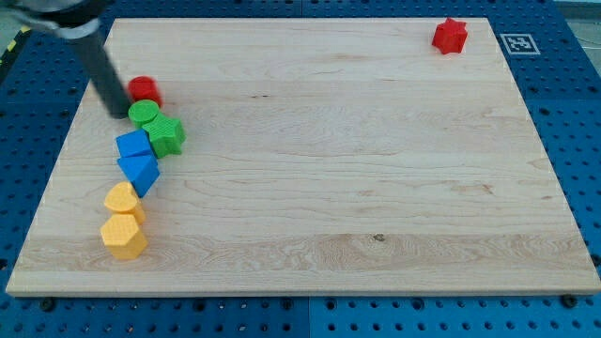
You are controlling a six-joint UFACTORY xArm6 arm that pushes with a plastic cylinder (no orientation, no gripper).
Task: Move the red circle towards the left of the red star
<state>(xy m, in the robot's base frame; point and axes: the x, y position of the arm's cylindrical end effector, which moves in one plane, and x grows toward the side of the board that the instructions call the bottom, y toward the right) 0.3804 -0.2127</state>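
The red circle [145, 89] lies near the board's left edge, at the view's upper left. The red star [450, 36] sits far off at the view's top right corner of the board. My tip [116, 110] is at the end of the dark rod that slants down from the top left. It rests just left of and slightly below the red circle, close to or touching it, and just left of the green circle [143, 115].
A cluster runs down the left side below the red circle: a green star [166, 135], a blue block [133, 145], a blue triangle [140, 171], a yellow heart-like block [122, 200] and a yellow hexagon [124, 236]. The wooden board [310, 188] lies on a blue pegboard.
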